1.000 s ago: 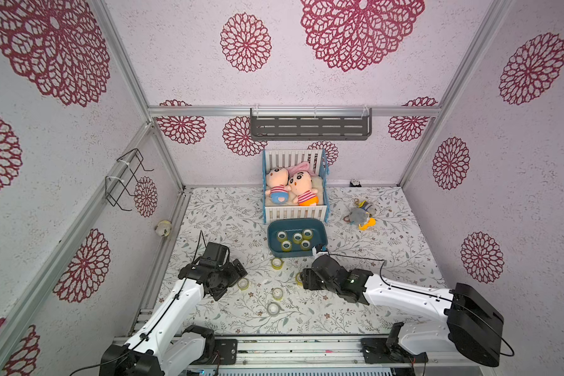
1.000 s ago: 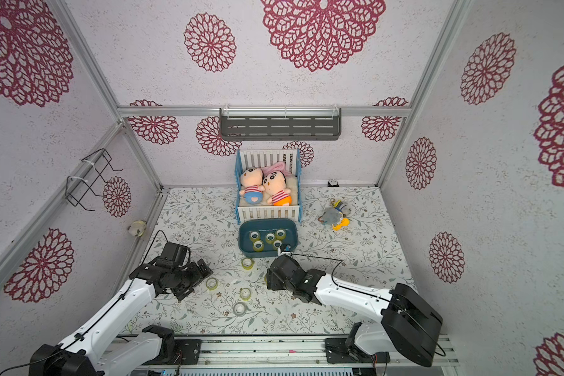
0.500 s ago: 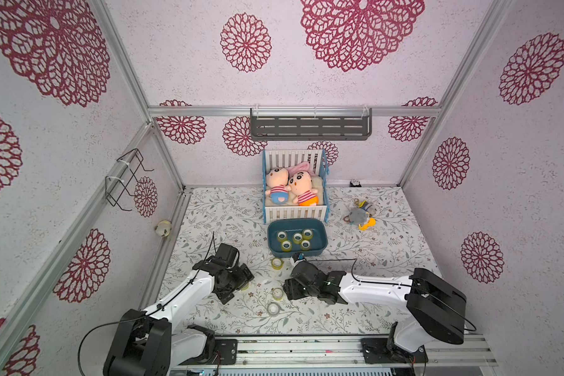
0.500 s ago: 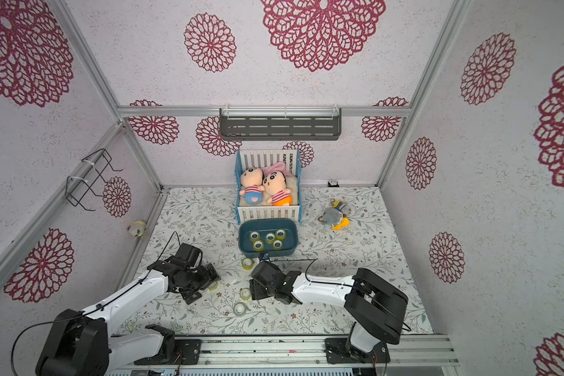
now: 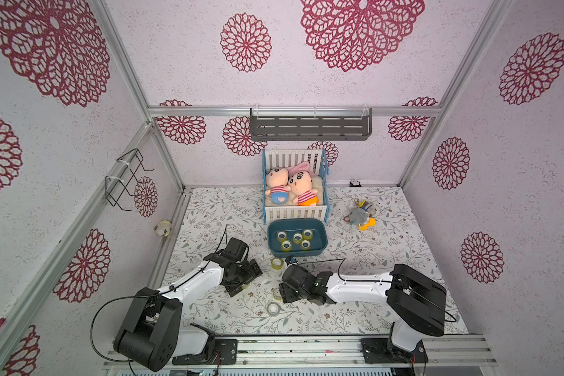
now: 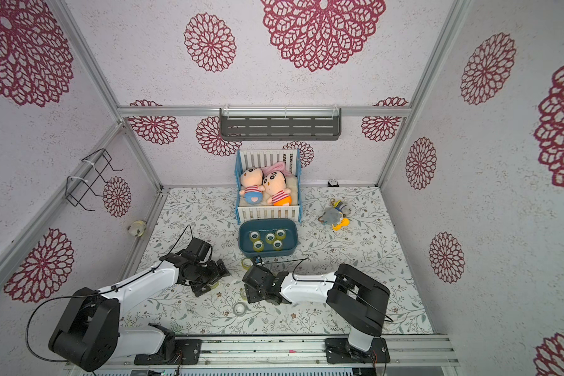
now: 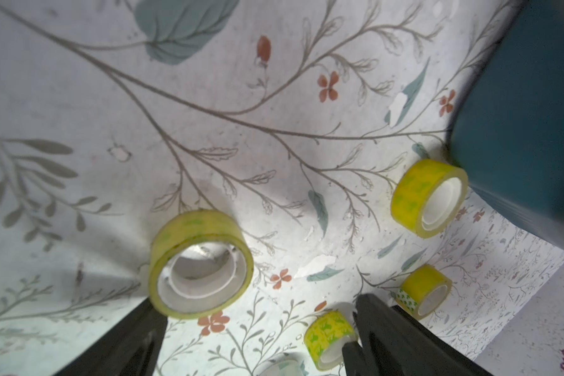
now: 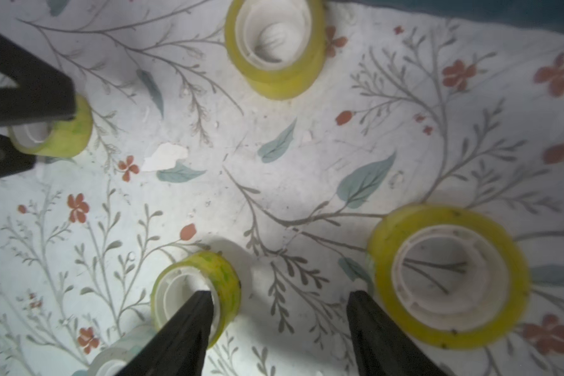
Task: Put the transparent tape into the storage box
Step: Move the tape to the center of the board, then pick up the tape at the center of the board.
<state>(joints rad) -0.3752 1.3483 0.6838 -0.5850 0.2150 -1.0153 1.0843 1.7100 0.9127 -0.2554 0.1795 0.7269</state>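
What matters for the coming move is where the loose transparent tape sits against each claw's gap. The left claw (image 7: 257,300) hangs low over the bench (image 7: 79,97), fingers spread and gripping nothing. One yellow-tinted tape roll (image 7: 201,229) lies flat with its core pointing up, just ahead of the tips and hard over toward one finger rather than centred. That claw probably needs a small sideways shift before it can close across the roll (a ring has no long axis, so any line across it should serve).

The right claw (image 8: 277,293) is likewise spread and empty, but its gap covers bare bench. One finger tip hangs over the core of a second roll (image 8: 223,276), though whether it touches cannot be told. A third roll (image 8: 450,213) lies just outside the other finger.

By the top views the left claw looks better lined up with a roll, while the right looks nearer the storage box (image 5: 295,254). The box stands beyond both claws, in front of the toy crib (image 5: 295,213), with five rolls in it. A further roll (image 5: 276,263) lies just beside its near wall.
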